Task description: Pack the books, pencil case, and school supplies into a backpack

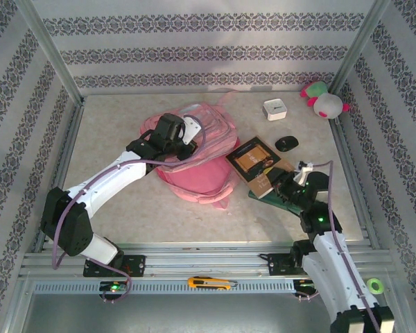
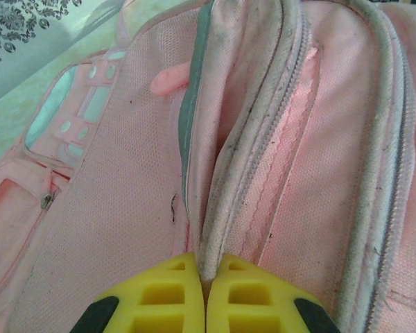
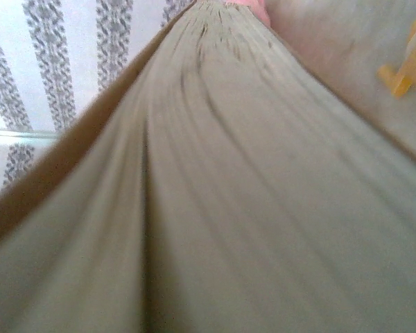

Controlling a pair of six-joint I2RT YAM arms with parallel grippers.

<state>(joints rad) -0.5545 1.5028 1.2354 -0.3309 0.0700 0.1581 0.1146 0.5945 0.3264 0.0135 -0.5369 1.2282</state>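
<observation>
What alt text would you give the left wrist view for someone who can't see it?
The left gripper, yellow fingertips pressed together, pinches a grubby zipper-edged fold of the pink backpack. Pink fabric spreads beyond it, with a zipper track running up beside the fold and pale mint panels at upper left.

Backpack [image 2: 118,201] — matt woven pink cloth, book [image 3: 229,180] — dull paper page edges, left gripper [image 2: 205,272] smooth yellow plastic

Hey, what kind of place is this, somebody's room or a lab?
Probably a lab test cell dressed as a room, not a home. Patterned wallpaper panels hang inside a bare aluminium frame, and the left arm and right arm are mounted on a metal rail at the table's near edge.
</observation>
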